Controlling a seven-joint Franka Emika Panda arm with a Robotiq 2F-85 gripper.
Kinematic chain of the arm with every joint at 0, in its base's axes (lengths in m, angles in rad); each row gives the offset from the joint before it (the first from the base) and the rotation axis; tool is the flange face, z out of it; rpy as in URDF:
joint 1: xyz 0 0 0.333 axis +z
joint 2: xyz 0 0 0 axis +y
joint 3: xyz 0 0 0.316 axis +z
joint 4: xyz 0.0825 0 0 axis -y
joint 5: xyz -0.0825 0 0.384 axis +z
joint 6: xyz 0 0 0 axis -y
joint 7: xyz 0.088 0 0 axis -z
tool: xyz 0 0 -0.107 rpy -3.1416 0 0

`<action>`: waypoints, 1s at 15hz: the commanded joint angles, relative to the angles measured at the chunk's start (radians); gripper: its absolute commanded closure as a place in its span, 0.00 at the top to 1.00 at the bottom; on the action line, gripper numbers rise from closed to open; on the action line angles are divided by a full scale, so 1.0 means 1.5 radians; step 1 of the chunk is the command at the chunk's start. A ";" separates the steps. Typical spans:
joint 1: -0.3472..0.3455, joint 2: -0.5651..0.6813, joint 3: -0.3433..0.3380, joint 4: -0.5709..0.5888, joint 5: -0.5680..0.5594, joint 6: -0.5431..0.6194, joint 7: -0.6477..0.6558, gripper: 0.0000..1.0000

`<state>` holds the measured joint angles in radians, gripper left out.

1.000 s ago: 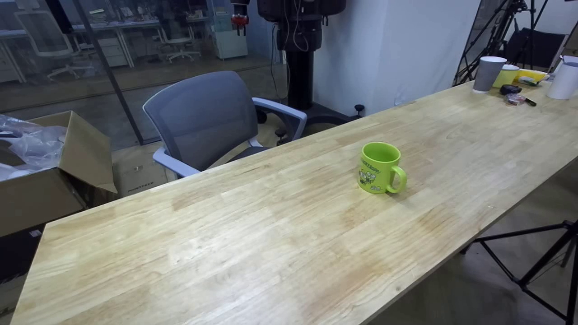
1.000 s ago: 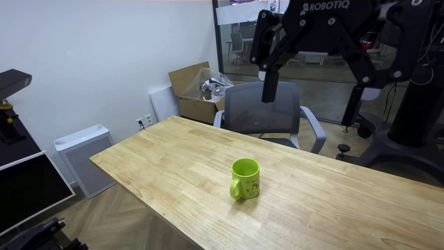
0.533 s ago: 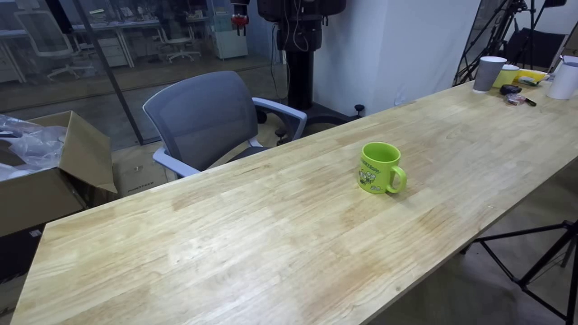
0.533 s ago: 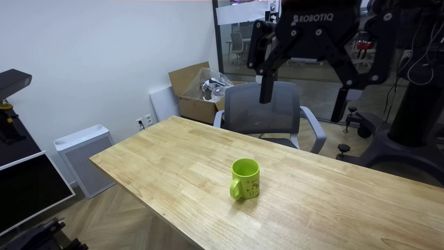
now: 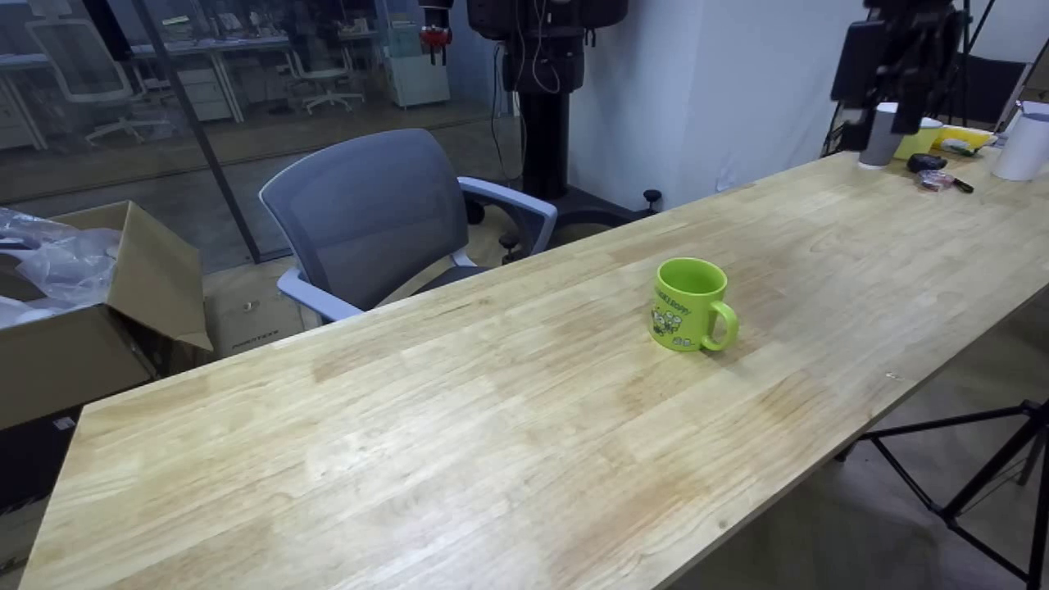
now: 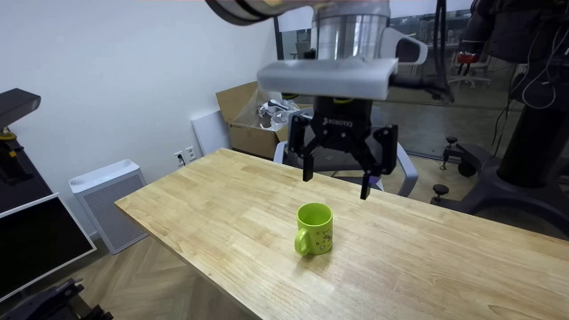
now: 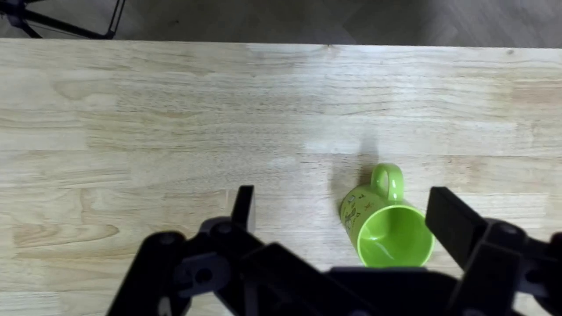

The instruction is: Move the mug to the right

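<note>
The lime-green mug [image 5: 680, 319] stands upright on the wooden table [image 5: 410, 459] in both exterior views. In an exterior view, the mug [image 6: 319, 233] has its handle toward the camera. My gripper [image 6: 336, 186] hangs in the air with its fingers spread and nothing between them. In an exterior view, the gripper [image 5: 881, 129] shows dark and blurred at the top right. In the wrist view, the mug [image 7: 362, 204] lies below my gripper [image 7: 341, 196], within the gap but nearer the right finger. Part of the mug's rim is hidden by the gripper body.
A grey chair [image 5: 369, 221] stands at the table's long edge. A grey cup [image 5: 878, 143], a yellow-green cup [image 5: 916, 146] and a white container [image 5: 1023, 147] stand at the far end. A cardboard box [image 6: 253, 140] and a white floor unit [image 6: 111, 200] are off the table.
My gripper has moved lower and away from the camera in an exterior view, and has come into sight at the top right elsewhere. Its fingers stay spread. The mug has not moved.
</note>
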<state>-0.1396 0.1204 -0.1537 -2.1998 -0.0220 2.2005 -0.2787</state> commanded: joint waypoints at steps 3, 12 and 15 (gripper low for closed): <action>0.006 0.072 0.040 -0.020 0.011 0.101 -0.019 1.00; -0.011 0.179 0.062 -0.027 -0.005 0.270 -0.049 1.00; -0.016 0.193 0.067 -0.013 -0.004 0.280 -0.055 1.00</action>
<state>-0.1428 0.3942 -0.0726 -2.2492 -0.0206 2.6093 -0.3523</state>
